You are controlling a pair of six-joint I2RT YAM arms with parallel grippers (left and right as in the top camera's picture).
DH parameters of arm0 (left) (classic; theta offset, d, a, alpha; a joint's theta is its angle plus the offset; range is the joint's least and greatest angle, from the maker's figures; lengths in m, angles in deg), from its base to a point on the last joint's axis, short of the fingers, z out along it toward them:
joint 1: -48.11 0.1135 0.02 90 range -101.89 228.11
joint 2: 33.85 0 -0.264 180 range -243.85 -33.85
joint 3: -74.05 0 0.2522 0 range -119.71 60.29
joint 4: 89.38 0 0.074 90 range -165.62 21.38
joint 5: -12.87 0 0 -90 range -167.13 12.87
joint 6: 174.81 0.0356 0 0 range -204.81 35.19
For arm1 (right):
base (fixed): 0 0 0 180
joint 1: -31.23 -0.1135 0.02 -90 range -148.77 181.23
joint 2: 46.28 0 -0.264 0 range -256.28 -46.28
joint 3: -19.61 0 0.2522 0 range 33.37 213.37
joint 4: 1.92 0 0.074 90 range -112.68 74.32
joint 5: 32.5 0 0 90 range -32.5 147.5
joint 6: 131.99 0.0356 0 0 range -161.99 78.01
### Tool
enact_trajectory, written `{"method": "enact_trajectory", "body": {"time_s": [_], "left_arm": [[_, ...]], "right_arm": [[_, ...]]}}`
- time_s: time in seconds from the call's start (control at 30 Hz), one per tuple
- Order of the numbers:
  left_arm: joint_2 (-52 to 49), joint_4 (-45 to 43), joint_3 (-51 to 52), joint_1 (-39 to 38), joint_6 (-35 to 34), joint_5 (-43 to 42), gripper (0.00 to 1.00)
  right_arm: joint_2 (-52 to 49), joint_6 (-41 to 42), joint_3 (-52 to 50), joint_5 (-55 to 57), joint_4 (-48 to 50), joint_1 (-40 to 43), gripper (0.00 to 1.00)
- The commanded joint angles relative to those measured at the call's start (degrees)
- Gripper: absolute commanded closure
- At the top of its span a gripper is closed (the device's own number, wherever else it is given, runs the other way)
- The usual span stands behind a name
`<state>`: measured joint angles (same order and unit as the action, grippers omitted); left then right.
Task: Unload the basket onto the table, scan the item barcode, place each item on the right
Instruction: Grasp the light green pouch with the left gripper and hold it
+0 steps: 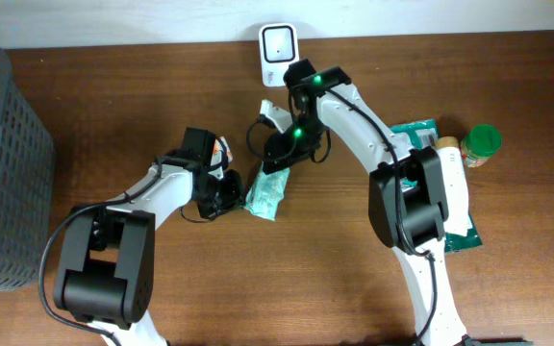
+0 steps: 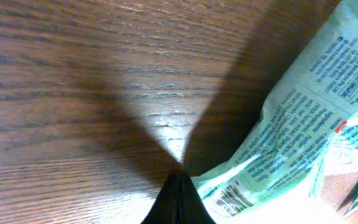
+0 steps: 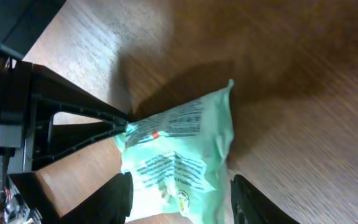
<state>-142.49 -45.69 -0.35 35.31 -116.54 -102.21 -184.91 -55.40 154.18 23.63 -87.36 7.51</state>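
Since the left jaws are clenched on seemingly just a corner of the green packet point(image 1: 266, 194), resting on the surface point(image 1: 113, 96) short of the scanner point(image 1: 278, 45), while the right jaws stand parted astride it, the film may slip or crumple in lifting.

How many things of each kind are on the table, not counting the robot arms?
packets: 3, the pale green packet, the dark green packet and the orange-and-white packet
jar with green lid: 1
scanner: 1
basket: 1
white tube: 1
Total: 7
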Motion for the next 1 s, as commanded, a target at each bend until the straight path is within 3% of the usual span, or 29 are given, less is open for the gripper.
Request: {"method": "enact_trajectory", "body": {"time_s": [0.0,0.13,0.23,0.53,0.7,0.83,0.97], "left_arm": [[-2.03,0.31,0.61,-0.17,0.5,1.55,1.0],[-2.03,0.48,0.61,-0.17,0.5,1.57,1.0],[-2.03,0.52,0.61,-0.17,0.5,1.57,1.0],[-2.03,0.46,0.57,-0.04,1.16,1.09,1.0],[-2.03,-4.55,-2.64,6.4,11.67,-11.1,1.0],[-2.03,-7.04,-2.8,11.39,12.11,-12.74,1.0],[-2.03,-14.84,-3.23,15.23,13.6,-25.35,1.0]], "right_arm": [[-0.68,2.58,-2.73,-0.26,1.46,-0.68,0.52],[-0.68,3.82,-7.19,1.57,2.69,0.31,0.63],[-0.68,3.85,-7.19,1.53,2.95,2.14,0.96],[-0.66,1.11,-7.19,-6.14,3.34,7.93,0.96],[-0.66,21.9,-7.19,-6.6,10.01,1.9,0.96],[-0.66,35.69,-7.19,-1.25,16.02,-2.1,0.96],[-0.66,38.4,-7.19,0.07,17.9,-2.56,0.96]]}}
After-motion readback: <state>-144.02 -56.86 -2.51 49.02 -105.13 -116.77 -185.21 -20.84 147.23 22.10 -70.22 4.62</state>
